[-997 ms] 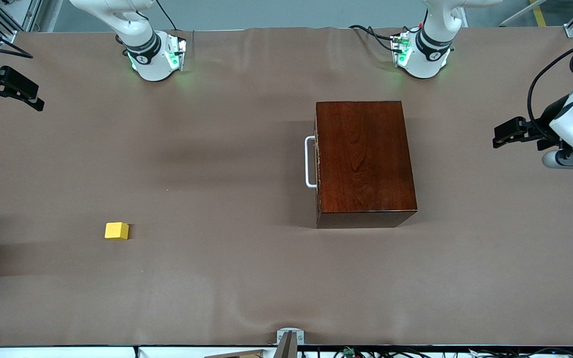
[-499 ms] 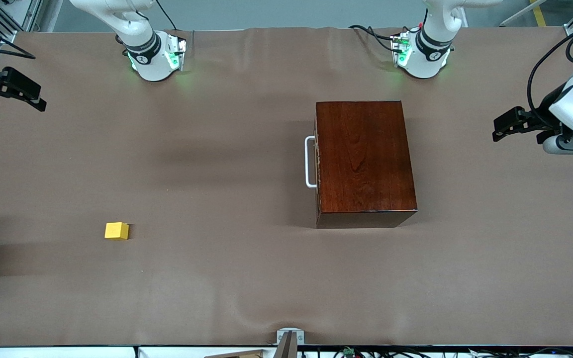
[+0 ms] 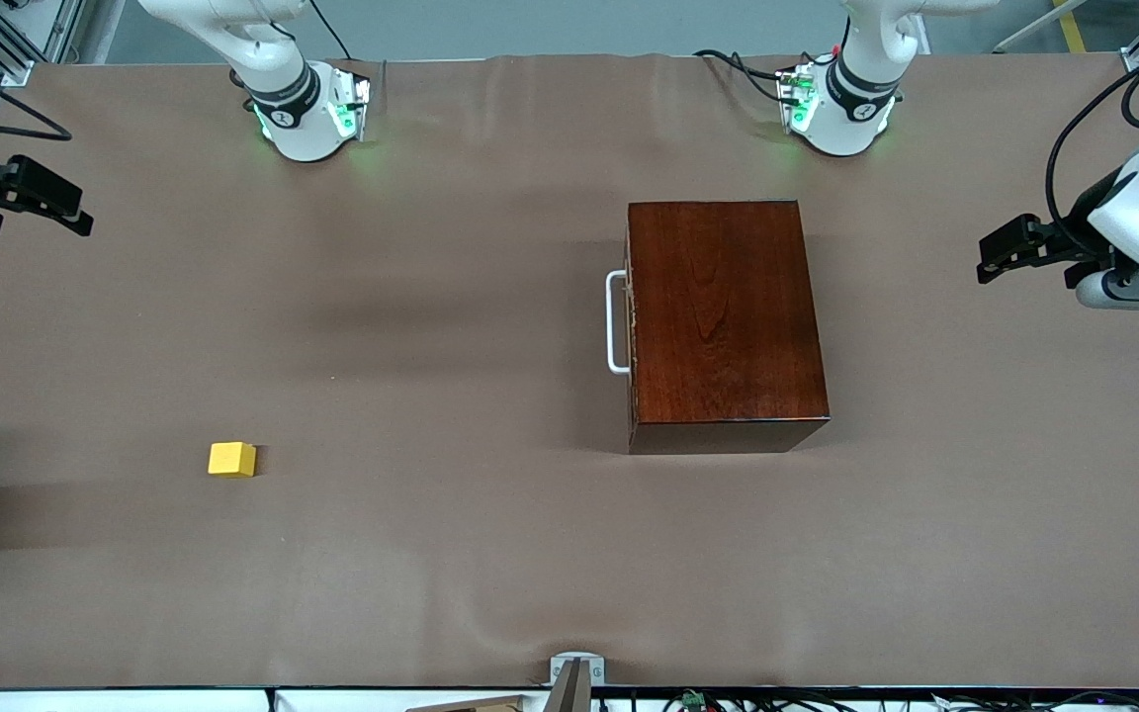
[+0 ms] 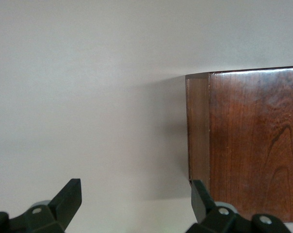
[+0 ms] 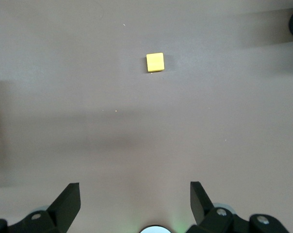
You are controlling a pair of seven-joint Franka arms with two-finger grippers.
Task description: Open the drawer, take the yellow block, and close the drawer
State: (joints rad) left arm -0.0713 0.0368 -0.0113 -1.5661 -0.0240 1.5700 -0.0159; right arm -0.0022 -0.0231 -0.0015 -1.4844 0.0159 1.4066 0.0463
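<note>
While both arms hung high at the two ends of the table (image 3: 490,554), nothing on its brown cloth was being touched. The wooden box (image 3: 723,321) sat toward the left arm's end, its glossy reddish-brown top filling only a small part of that half of the front view. Its drawer (image 3: 632,326) was fully shut, flush with the box face that looked toward the right arm's end, and the white handle (image 3: 615,322) stood out from that face.

At the left arm's end, the left gripper (image 3: 1009,249) hovered over bare cloth, well apart from the box. In the left wrist view its fingers (image 4: 69,196) were spread wide with nothing between them, and a corner of the box (image 4: 243,145) showed past them.

At the right arm's end, the right gripper (image 3: 55,203) hung high over the cloth. Its fingers (image 5: 69,201) were likewise spread wide and empty in the right wrist view.

Smallest of all, the block (image 3: 231,459) lay alone on the cloth toward the right arm's end, nearer to the front camera than the box and well apart from it. The right wrist view showed the block (image 5: 155,62) too, flat on the cloth, far from the fingers.
</note>
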